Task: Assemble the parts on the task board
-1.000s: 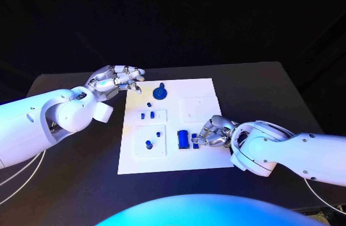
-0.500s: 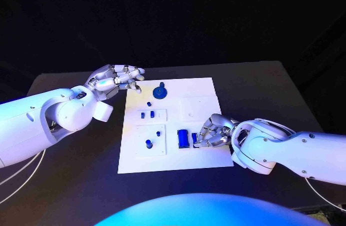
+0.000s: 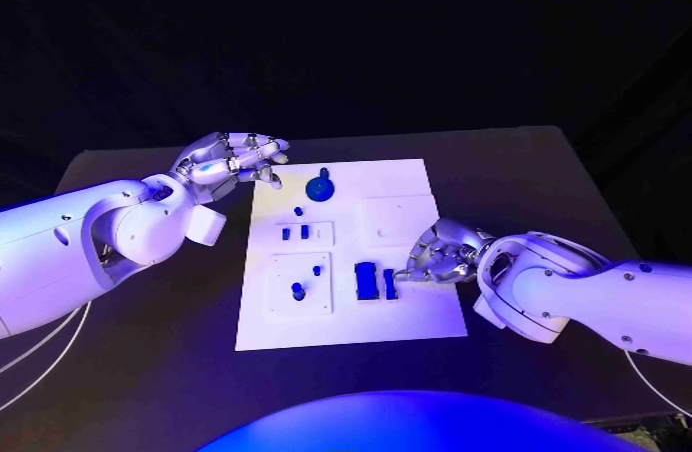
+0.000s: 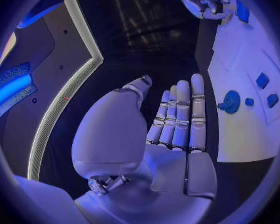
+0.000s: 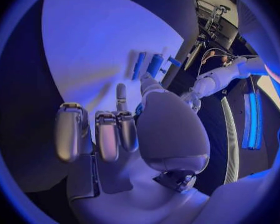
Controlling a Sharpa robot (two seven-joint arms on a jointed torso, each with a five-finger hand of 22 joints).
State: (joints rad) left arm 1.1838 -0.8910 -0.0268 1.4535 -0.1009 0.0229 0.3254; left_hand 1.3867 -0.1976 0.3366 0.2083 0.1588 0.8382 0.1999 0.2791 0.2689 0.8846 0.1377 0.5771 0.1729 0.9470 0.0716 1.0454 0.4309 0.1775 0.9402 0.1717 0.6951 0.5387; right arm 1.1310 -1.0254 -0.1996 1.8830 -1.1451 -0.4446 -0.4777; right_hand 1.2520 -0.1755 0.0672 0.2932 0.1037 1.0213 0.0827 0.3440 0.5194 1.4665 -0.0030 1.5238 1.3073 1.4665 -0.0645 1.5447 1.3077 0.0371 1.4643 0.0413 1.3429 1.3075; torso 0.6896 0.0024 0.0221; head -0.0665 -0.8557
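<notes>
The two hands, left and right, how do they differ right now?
The left hand hovers off the task board's far left corner, over the black table, while the right hand sits over the board's right side. The left hand holds nothing, fingers extended in its wrist view; the right hand's fingers curl down beside a blue part. Both are silver on white arms.

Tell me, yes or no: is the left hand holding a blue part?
No. The left hand lies flat with straight fingers, nothing in it.

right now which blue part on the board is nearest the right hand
The upright rectangular blue part at the board's near right, beside the larger blue block. The right hand's fingertips are right at it; the other parts lie further left or toward the far edge.
</notes>
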